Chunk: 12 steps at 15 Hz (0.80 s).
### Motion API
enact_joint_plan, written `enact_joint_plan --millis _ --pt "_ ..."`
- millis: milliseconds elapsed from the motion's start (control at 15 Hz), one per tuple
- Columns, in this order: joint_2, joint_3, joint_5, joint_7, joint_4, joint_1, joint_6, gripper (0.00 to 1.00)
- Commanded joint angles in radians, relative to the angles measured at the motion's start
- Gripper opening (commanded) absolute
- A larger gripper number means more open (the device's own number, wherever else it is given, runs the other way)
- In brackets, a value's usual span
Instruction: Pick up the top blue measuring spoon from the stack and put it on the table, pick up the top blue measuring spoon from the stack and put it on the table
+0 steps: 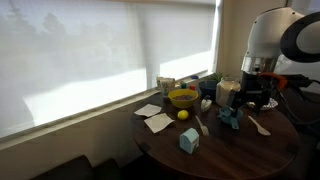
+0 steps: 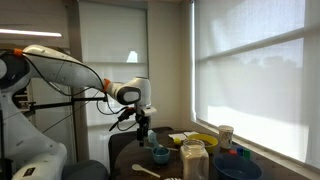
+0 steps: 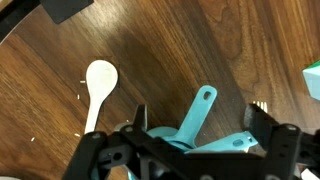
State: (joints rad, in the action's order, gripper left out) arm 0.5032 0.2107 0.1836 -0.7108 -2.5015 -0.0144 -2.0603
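The robot's black claw (image 3: 198, 112) is held wide open over the round dark brown wooden table (image 3: 150, 50), and nothing is gripped. In the wrist view its two fingers (image 3: 141, 115) are spread to either side of the small stack of nested teal-blue plastic measuring spoons (image 3: 188, 135). The stack is seen lying on the table between them, its flat handles fanned apart; whether the fingers touch it cannot be told. A white plastic spoon (image 3: 99, 85) is laid on the wood to the left of the stack, well apart from it. In an exterior view a round yellow bowl (image 1: 183, 98) is set at the far side of the table near the blinded window, a small light-blue carton (image 1: 188, 140) is stood at the near edge, and white paper napkins (image 1: 155, 118) are spread at the left. The white arm (image 2: 70, 68) is reached in from the right.
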Motion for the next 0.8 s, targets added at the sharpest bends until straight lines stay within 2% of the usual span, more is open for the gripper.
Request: enact_joint_plan --millis 0,267,733 --pt "-0.064 -0.007 0.029 -0.111 0.06 -0.006 0.021 1.0" --pt "-0.093 -0.017 0.004 -0.263 0.075 -0.032 0.009 1.0" --pt "-0.118 -0.066 0.035 -0.411 0.069 -0.034 -0.065 1.0"
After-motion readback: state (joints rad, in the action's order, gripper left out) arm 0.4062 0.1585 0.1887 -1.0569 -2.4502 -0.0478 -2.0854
